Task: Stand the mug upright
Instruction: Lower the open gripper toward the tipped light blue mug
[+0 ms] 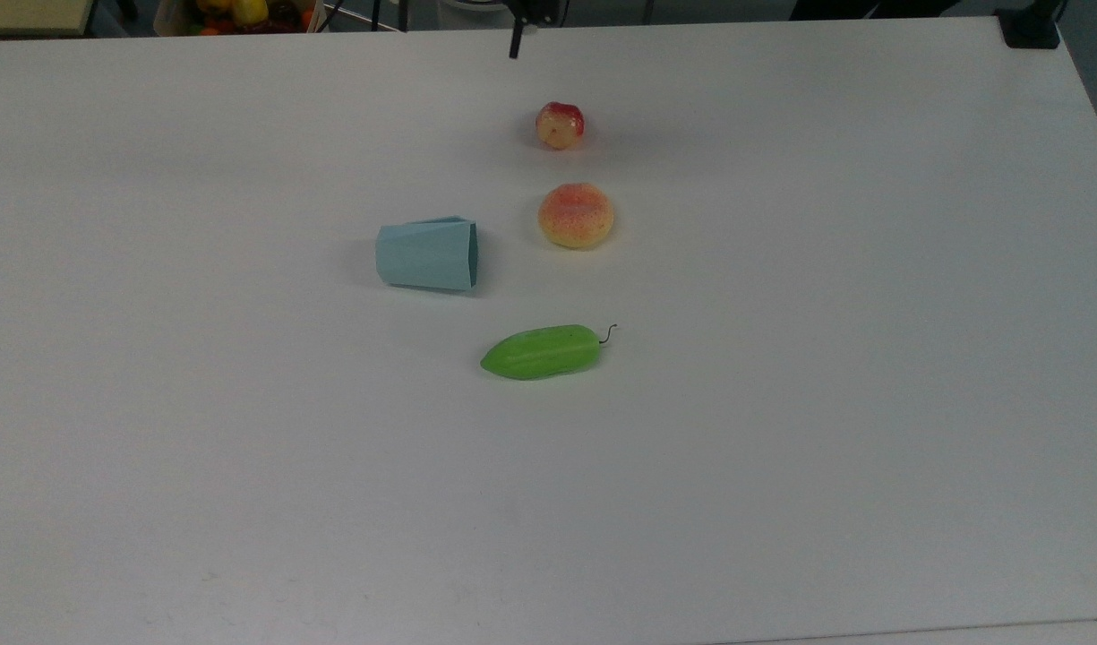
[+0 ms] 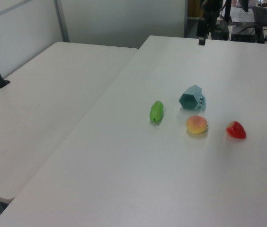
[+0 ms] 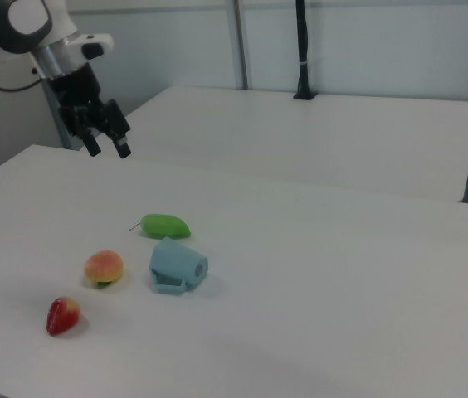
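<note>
We see the mug (image 1: pixel 426 255) lying on its side mid-table (image 1: pixel 781 403), hexagonal mouth toward the peach (image 1: pixel 576 215) in the top view, handle resting on the table in the right view. It looks light, rigid and matte; we'd pinch the rim wall and tip it up. The gripper (image 3: pixel 108 144) hangs well apart, fingers spread and empty. The green vegetable (image 1: pixel 541 351) and the strawberry (image 1: pixel 560 124) sit nearby, though nothing blocks our approach.
</note>
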Action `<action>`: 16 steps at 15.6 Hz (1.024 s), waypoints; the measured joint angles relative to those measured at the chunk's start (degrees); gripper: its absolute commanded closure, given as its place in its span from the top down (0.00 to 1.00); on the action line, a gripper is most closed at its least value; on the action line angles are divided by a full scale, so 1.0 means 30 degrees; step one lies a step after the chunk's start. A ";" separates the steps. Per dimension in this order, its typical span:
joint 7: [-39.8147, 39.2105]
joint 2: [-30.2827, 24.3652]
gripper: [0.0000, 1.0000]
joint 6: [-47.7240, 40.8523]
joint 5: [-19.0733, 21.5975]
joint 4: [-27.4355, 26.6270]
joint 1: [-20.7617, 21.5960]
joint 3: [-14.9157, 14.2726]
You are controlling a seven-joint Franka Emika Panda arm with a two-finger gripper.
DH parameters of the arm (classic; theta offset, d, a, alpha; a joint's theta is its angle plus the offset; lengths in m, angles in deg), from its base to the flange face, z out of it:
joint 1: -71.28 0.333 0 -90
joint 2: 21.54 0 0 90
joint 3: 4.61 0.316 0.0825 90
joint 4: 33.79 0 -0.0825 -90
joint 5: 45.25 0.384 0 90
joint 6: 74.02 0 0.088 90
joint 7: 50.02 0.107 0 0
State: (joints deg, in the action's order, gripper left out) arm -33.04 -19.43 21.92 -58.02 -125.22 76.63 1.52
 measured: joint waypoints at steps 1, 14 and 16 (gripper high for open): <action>0.1407 0.0401 1.00 0.0116 -0.0896 -0.0017 0.0092 0.0665; 0.8437 0.6605 1.00 0.3055 -0.8026 -0.0774 0.0486 0.2938; 0.8713 0.7159 1.00 0.3159 -0.8506 -0.0902 0.0461 0.2934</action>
State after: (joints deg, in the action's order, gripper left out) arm -6.90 2.05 31.40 -83.54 -127.93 78.01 10.32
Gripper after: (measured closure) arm 0.000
